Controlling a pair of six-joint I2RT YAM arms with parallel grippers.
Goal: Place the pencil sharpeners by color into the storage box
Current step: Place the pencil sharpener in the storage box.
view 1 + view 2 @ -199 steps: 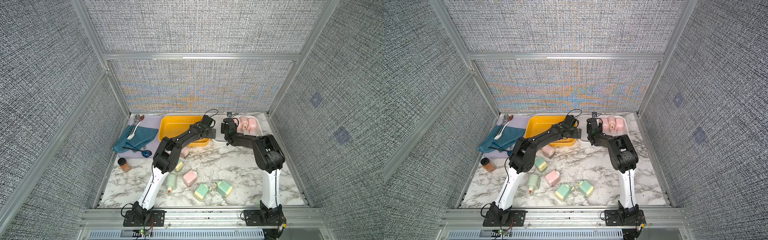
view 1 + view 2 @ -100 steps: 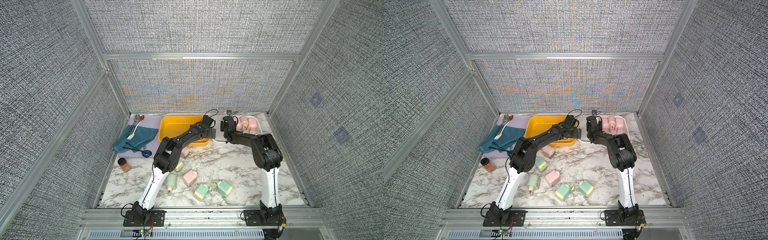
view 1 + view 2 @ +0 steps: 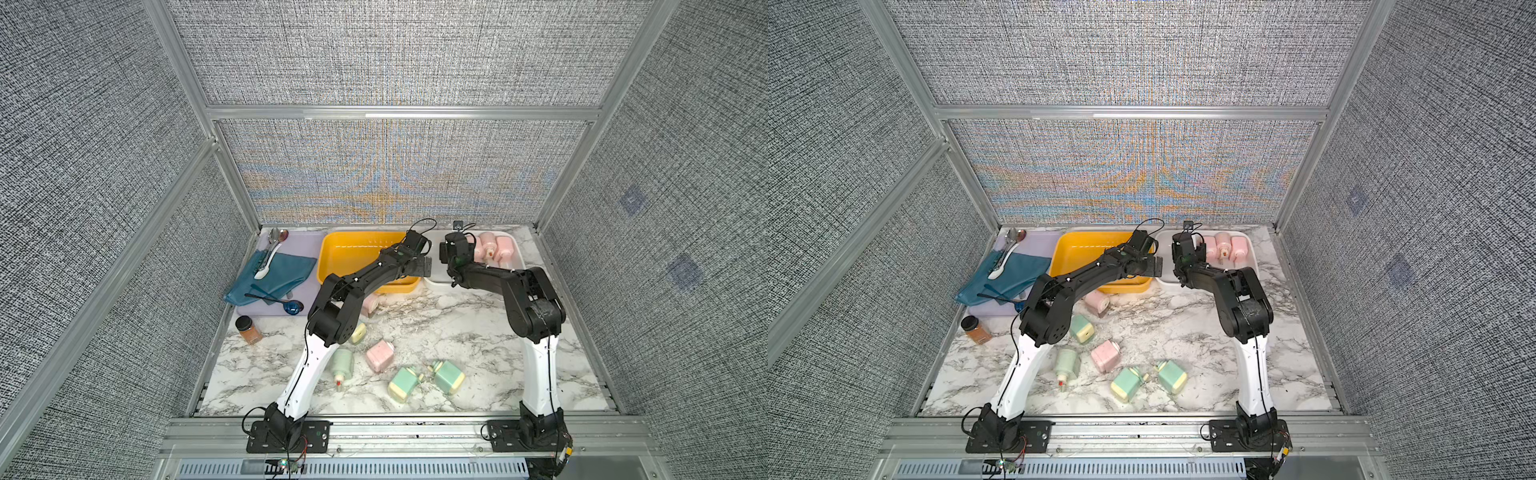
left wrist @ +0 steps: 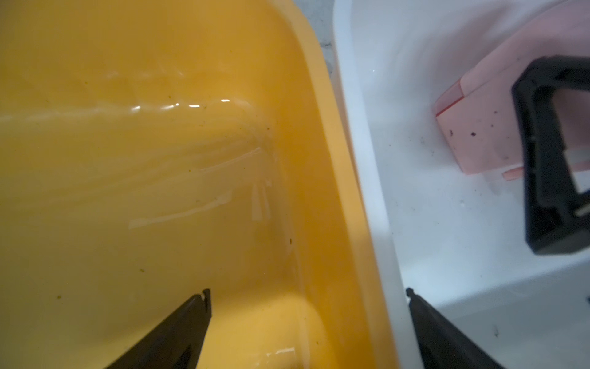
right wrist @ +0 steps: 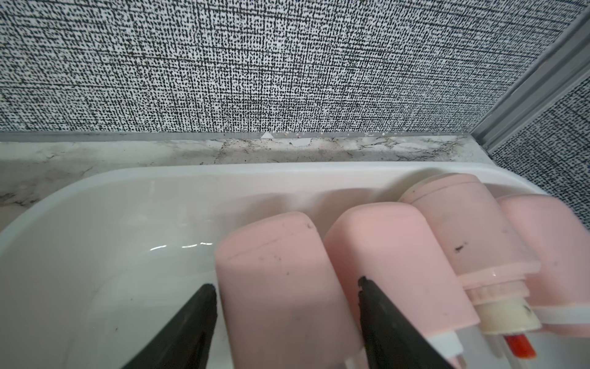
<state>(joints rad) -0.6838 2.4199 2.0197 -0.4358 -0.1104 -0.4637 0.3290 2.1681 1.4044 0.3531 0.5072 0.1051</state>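
Right wrist view: the right fingers (image 5: 185, 326) spread astride a pink sharpener (image 5: 281, 281) lying in the white box (image 5: 191, 172), seemingly clear of it, so likely the release step. Beside that box the left fingers (image 4: 178, 329) spread, empty. Next, lift straight out.

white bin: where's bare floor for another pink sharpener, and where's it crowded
Bare floor in the white bin lies between its wall beside the yellow bin and the row of four pink sharpeners, which crowds the side away from it. The right gripper straddles the row's end sharpener.
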